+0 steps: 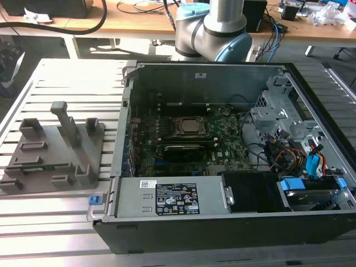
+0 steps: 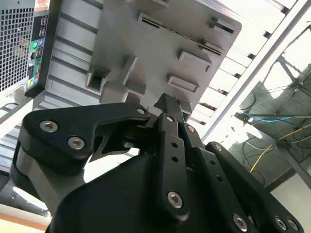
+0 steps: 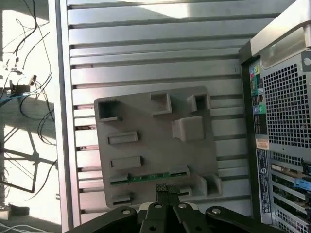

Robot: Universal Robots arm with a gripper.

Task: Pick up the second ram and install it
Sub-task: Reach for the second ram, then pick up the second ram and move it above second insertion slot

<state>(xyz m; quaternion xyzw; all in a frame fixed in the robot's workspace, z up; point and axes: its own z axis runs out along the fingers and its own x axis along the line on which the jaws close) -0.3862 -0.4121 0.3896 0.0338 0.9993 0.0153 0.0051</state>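
The second ram (image 3: pixel 146 177) is a thin green stick standing on edge in a slot of the grey holder tray (image 3: pixel 146 131). In the exterior view the ram (image 1: pixel 47 166) shows as a faint green strip in the tray (image 1: pixel 61 156), which lies at the exterior view's left beside the open computer case. My gripper (image 3: pixel 167 187) hangs well above the tray, its black fingertips pressed together with nothing between them. In the second wrist view the gripper (image 2: pixel 167 103) points down at the tray (image 2: pixel 160 43).
The open computer case (image 1: pixel 222 222) holds the large green motherboard (image 1: pixel 183 142), a power supply (image 1: pixel 172 197) along its near side and drive cages with cables (image 1: pixel 300 156) at the exterior view's right. The arm's base (image 1: pixel 214 28) stands behind the case. The ribbed metal table (image 3: pixel 146 53) carries everything.
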